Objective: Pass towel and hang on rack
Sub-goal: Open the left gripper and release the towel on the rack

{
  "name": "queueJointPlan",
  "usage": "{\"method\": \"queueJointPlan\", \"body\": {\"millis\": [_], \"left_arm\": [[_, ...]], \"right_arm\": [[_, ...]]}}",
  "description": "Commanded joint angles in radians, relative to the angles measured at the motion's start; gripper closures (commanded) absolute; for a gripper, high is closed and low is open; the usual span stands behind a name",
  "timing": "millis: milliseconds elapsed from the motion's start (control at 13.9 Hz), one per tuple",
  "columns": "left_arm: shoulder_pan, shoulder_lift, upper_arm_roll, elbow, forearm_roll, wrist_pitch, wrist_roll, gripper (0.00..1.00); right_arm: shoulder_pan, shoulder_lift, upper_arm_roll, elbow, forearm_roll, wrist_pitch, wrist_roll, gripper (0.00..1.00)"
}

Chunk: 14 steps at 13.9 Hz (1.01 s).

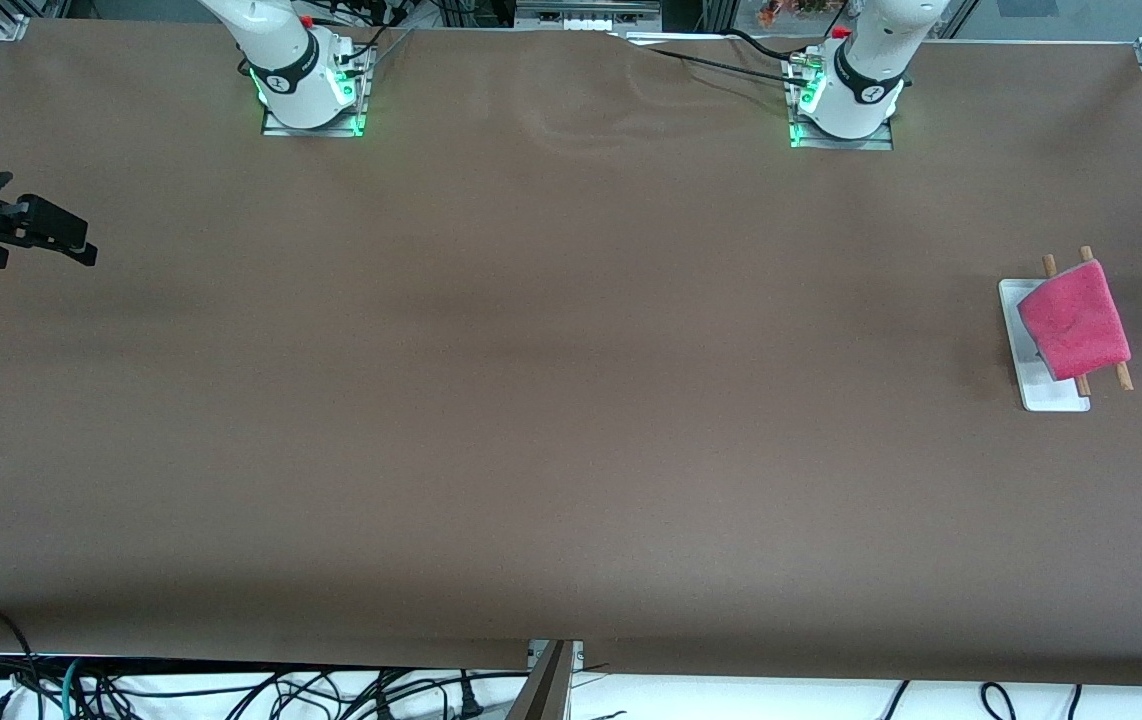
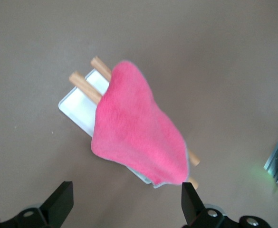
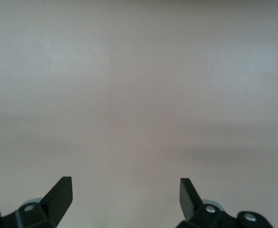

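Draping towel (image 1: 1075,319) covers rack (image 1: 1053,396) rods | left gripper (image 2: 126,205) spread (wrist view only) | right gripper (image 3: 126,197) spread

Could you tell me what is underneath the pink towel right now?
The towel drapes over the rack's two wooden rods, above its white base. The rods' middle, any bracket and part of the base are covered.

A pink towel (image 1: 1074,318) lies draped over the two wooden rods of a small rack (image 1: 1054,394), its white base resting on the brown counter (image 1: 551,400) toward the left arm's end. The rod tips show above and below the cloth. At the right arm's end, the right gripper (image 1: 56,238) hangs high over the counter. Both arm bases stand along the counter's top edge, lit green.
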Motion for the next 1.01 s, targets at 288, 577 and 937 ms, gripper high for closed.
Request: {"method": "queueJointPlan", "body": {"millis": [288,577,937], "left_arm": [[-0.123,-0.144,-0.045,0.042,-0.019,-0.082,-0.497,0.0],[-0.123,-0.232,-0.183,-0.008,-0.016,-0.096,-0.824,0.0],[-0.121,-0.417,-0.367,-0.155,-0.014,-0.052,-1.256,0.0]], "right_arm": [[-0.003,0.007,0.007,0.015,-0.009,0.001,-0.016,0.0],[-0.005,0.007,0.009,0.015,-0.007,0.001,-0.016,0.0],[-0.005,0.007,0.007,0.015,-0.009,0.001,-0.016,0.0]]}}
